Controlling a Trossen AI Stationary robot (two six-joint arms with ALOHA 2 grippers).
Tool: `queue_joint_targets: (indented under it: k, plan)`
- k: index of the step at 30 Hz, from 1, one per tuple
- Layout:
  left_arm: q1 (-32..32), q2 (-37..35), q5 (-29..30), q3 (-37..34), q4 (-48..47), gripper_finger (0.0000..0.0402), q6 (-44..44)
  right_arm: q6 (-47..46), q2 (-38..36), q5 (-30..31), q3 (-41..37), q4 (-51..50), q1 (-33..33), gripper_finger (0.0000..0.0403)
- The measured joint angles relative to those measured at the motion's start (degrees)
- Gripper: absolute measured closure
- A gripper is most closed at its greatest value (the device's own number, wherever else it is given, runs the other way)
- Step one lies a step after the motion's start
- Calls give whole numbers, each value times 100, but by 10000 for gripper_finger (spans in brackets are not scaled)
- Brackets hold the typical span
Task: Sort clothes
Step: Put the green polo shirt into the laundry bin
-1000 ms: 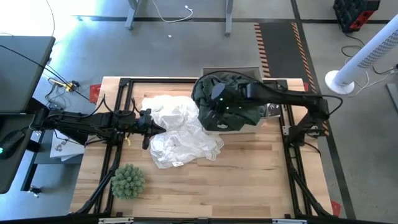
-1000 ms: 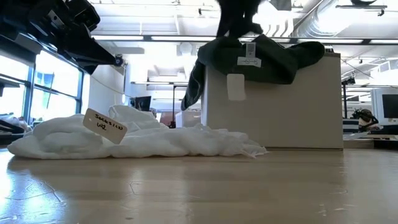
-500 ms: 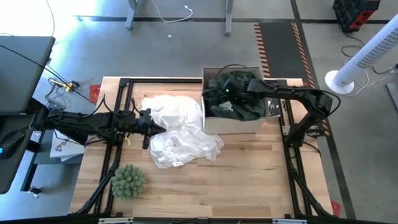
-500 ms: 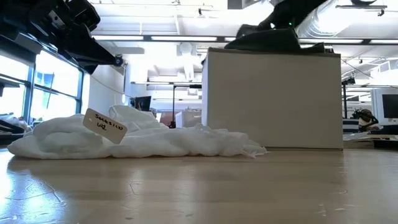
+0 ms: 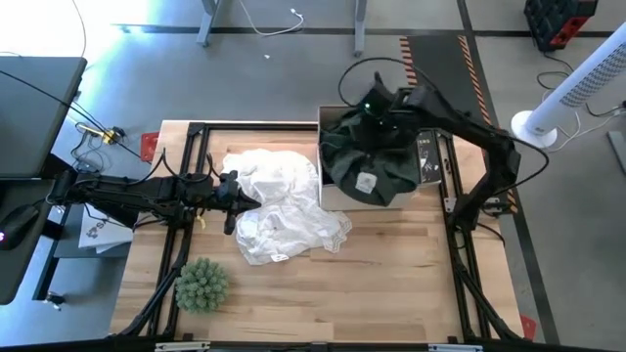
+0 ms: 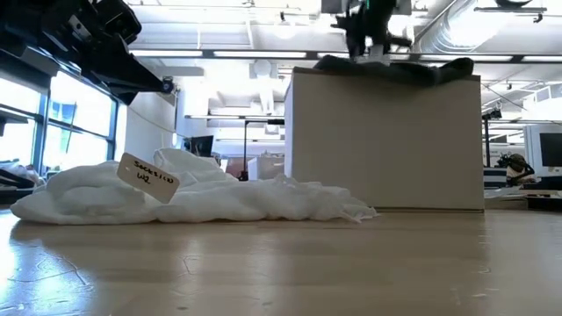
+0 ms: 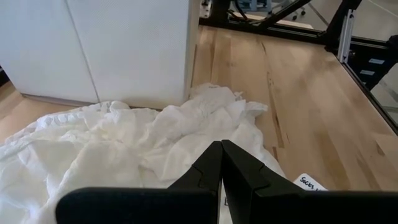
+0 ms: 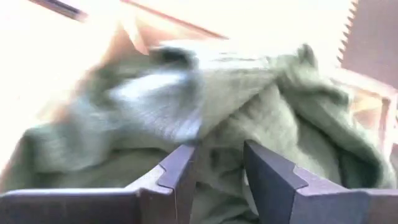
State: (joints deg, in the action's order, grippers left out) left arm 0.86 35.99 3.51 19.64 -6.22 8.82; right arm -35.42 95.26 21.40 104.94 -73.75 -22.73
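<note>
At the lower left of the high view, a spiky green plant-like ball [image 5: 201, 284] sat on the wooden bench [image 5: 391, 284]. Left of centre, the left gripper [image 5: 235, 202] was held with fingers pressed together, empty, at the edge of the large crumpled white garment [image 5: 284, 205], judged still unsorted. Right of centre, the dark green garment [image 5: 372, 156] was draped over the white box [image 5: 333, 196], apparently delivered. The right gripper [image 5: 377, 103] was poised above it, fingers narrowly parted, seemingly empty.
</note>
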Motion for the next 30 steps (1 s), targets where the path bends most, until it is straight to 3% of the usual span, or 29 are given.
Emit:
queue_joint_targets:
  k: [4, 9, 11, 16, 22, 26, 30]
  plan:
    - [-1, 1, -2, 0, -23, 394, 0, 784, -23, -1015, 422, 177, 472, 275]
    - [0, 2, -4, 0, -28, 394, 0, 1147, -6, -2747, -192, 677, 987, 275]
    - [0, 2, -6, 0, -28, 394, -25, 1101, -7, -2839, -666, 745, 1097, 275]
    - [-2, 2, -9, 0, -27, 394, -101, 663, -43, -2229, -1962, 1086, 731, 275]
    - [-1, 1, -11, 0, -20, 394, -116, 20, -85, -2458, -3182, 2293, -62, 274]
    - [0, 1, -15, 0, -24, 394, -98, 182, -24, -3396, -3014, 2765, -289, 275]
    - [-2, 0, -17, 0, -32, 394, -92, 431, 28, -3536, -2179, 2423, -234, 275]
